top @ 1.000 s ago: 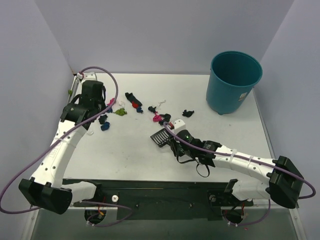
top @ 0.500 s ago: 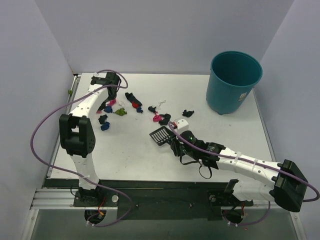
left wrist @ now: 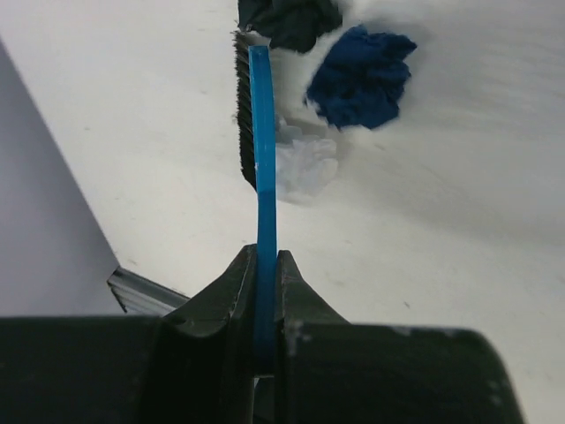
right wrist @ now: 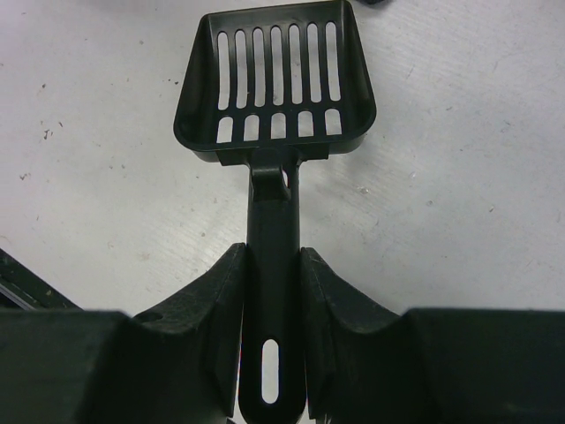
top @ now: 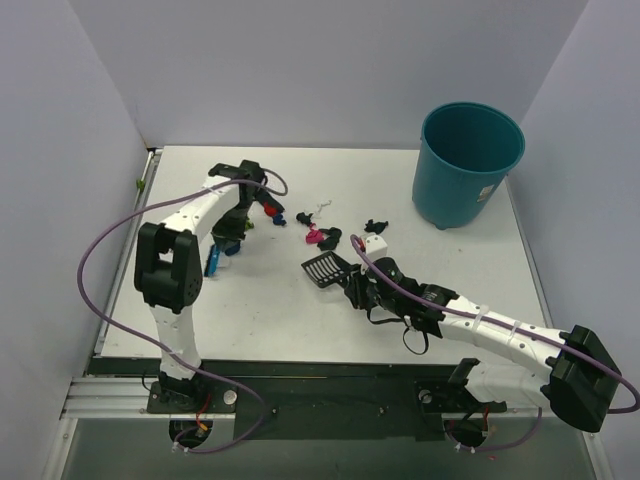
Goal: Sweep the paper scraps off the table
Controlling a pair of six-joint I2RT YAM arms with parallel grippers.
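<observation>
The paper scraps lie on the white table [top: 450, 275]: red and black [top: 270, 208], black [top: 303, 217], pink [top: 314, 237] and black [top: 375, 225]. My left gripper [top: 227, 235] is shut on the small blue hand brush [top: 212, 262]. In the left wrist view the brush [left wrist: 262, 159] runs out from my gripper [left wrist: 263, 256] to a dark blue scrap [left wrist: 362, 75], a black scrap [left wrist: 291, 18] and a white scrap [left wrist: 305, 168]. My right gripper [top: 355, 290] is shut on the handle of the black slotted scoop [top: 320, 268], which is held empty above the table [right wrist: 275, 79].
A teal round bin [top: 465, 165] stands at the far right of the table. The metal rail of the table edge [left wrist: 141, 291] runs along the left side.
My left arm swung from the left edge out over the table and folded back, carrying the brush rightward through the left cluster of scraps. The right gripper and scoop barely moved.
</observation>
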